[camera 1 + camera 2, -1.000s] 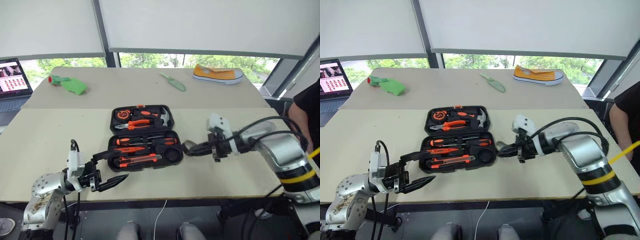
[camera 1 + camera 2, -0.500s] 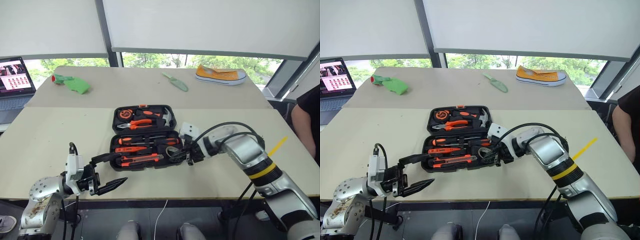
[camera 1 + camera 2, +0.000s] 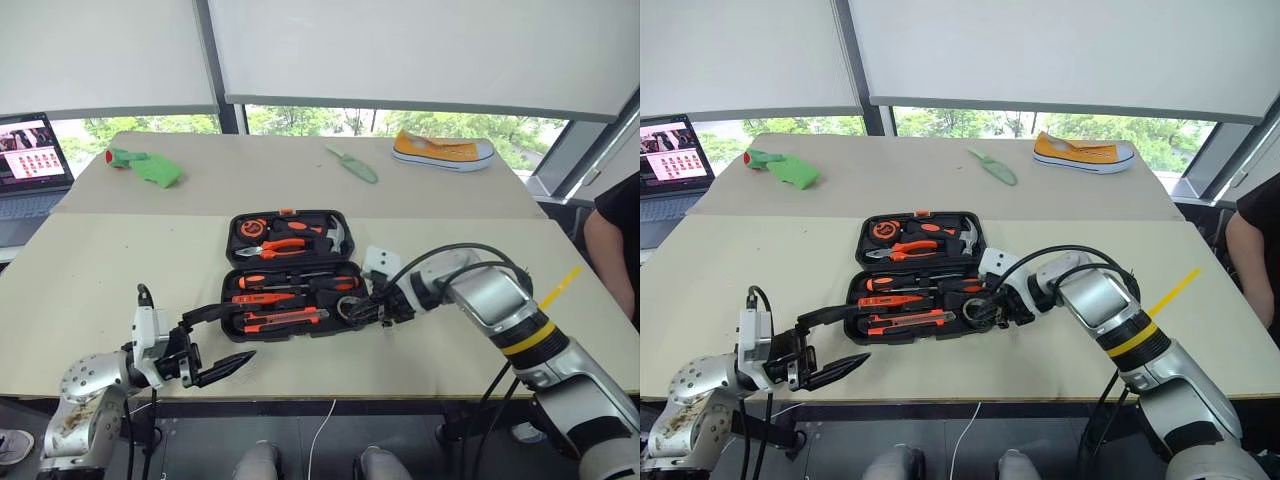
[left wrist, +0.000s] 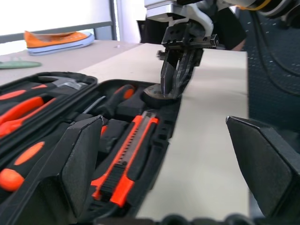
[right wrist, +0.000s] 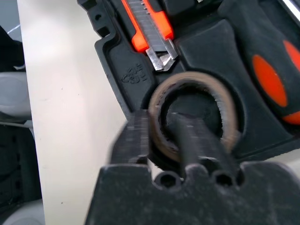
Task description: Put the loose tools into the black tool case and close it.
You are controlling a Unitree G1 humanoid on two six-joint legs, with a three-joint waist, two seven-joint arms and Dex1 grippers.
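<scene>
**Tape roll at its recess in the open case; right gripper straddling its rim**

The left gripper (image 3: 215,350) is seen spread wide and empty, held level off the near-left corner of the black tool case (image 3: 290,272). From it, the case lies ahead and to the right, with its near tray closest.

In that near tray, the black-and-orange screwdrivers (image 3: 262,281) and the utility knife (image 3: 282,320) are seated in their slots, long axes running left to right, across the reach of either gripper. The far half of the case, holding further tools, lies flat and open beyond them.

At the tray's near-right corner the tape roll (image 5: 194,117) is found in its round recess, just beyond the knife's blade end. The right gripper (image 3: 985,310) is angled down onto it from the right; one finger (image 5: 199,140) is inside the ring's hole and the other outside its wall. The jaws appear partly parted around the rim; they are opening, and the roll is being let go.

It is judged that stowing is all but complete and closing remains. The right arm is the nearer to the roll; withdrawal is best made along the finger line so that the ring is not dragged out.
</scene>
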